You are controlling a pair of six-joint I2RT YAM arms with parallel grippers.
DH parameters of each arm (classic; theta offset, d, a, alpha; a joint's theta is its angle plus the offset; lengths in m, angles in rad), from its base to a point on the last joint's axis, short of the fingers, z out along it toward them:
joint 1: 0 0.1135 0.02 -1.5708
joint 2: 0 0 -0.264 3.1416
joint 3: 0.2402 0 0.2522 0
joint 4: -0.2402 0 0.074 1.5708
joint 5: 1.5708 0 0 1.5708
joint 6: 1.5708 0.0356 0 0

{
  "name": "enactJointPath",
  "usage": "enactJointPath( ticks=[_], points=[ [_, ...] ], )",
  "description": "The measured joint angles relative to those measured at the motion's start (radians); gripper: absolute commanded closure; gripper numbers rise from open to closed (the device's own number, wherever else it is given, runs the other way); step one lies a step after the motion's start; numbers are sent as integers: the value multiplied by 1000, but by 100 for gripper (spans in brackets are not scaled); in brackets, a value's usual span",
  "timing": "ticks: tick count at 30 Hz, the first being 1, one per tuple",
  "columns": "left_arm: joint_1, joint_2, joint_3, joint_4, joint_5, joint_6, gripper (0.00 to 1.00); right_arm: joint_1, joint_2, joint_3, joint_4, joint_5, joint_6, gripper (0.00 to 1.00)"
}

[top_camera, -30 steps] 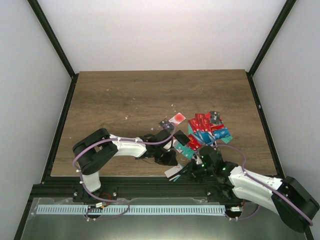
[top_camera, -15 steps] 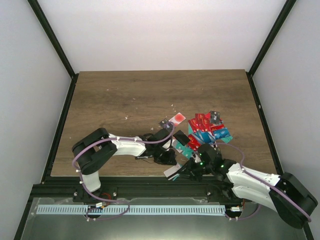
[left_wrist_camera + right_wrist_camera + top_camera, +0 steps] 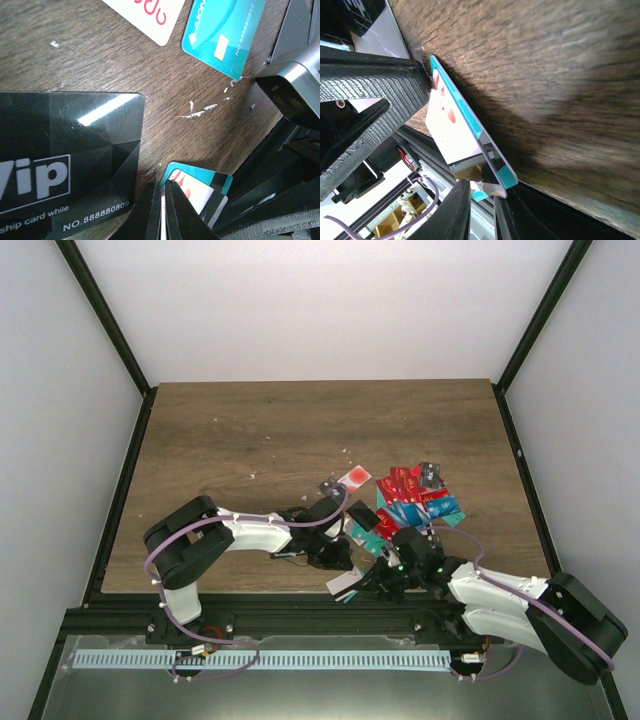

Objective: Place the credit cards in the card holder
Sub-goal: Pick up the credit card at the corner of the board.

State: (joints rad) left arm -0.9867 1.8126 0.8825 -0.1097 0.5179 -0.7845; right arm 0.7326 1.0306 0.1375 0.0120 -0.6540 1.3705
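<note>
Our left hand [image 3: 163,197], pressed together, seems to brace the teal-edged card [image 3: 452,132] at the worktop [image 3: 545,75] edge, so our right hand [image 3: 481,207] can pinch its overhanging end.

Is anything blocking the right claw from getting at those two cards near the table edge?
Nothing visible does. The stacked cards lie between the fingers of the right claw, with the left claw pressing against their other end.

White shells, black joints on left arm [image 3: 255,530], right arm [image 3: 500,592]; looped purple cables [image 3: 149,562]; black left end effector [image 3: 163,212], right end effector [image 3: 479,210].
</note>
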Motion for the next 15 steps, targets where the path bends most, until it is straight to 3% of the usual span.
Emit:
enactJointPath(
  ticks=[15],
  points=[
    [0,-31,0,-15,0,-19,94,1,0,51,18,5,-24,99]
  ],
)
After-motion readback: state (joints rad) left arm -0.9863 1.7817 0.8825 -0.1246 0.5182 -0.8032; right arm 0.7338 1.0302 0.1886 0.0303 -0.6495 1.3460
